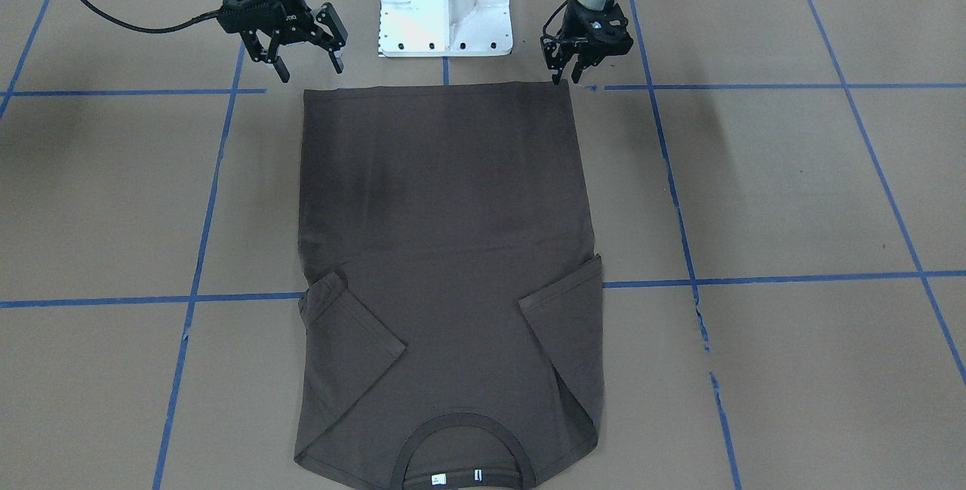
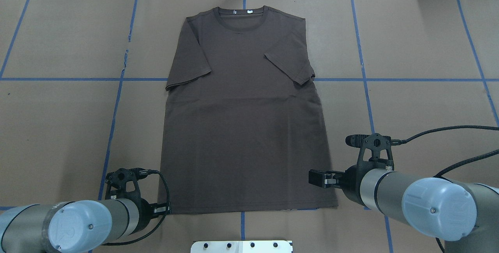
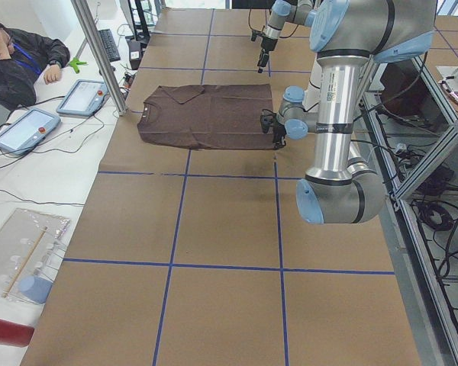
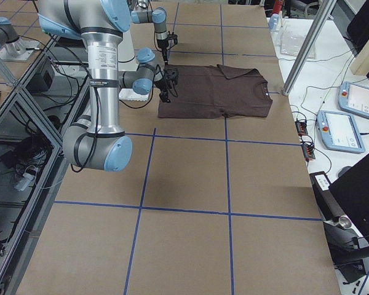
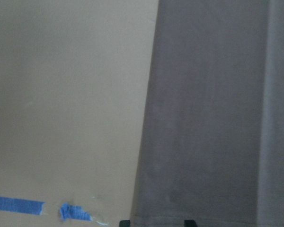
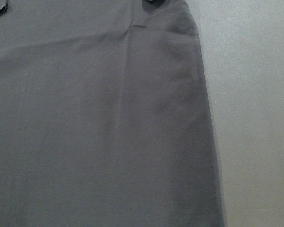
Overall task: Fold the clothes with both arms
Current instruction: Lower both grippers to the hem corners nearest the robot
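The dark brown T-shirt (image 1: 445, 233) lies flat on the brown paper table, collar (image 2: 241, 11) away from the robot and hem toward it, with the sleeves lying in over the body. My left gripper (image 1: 567, 78) is low at the shirt's hem corner on its side. In the left wrist view its two fingertips (image 5: 189, 222) stand apart on either side of the hem (image 5: 156, 220). My right gripper (image 1: 310, 67) is wide open and empty, above the table just off the other hem corner (image 1: 306, 91). The right wrist view shows the shirt's body and side edge (image 6: 203, 118).
The white pedestal base (image 1: 445, 7) stands just behind the hem. Blue tape lines (image 1: 755, 87) grid the paper. A metal pole (image 3: 99, 53), control tablets (image 3: 80, 95) and a seated operator (image 3: 15, 53) are beyond the collar end.
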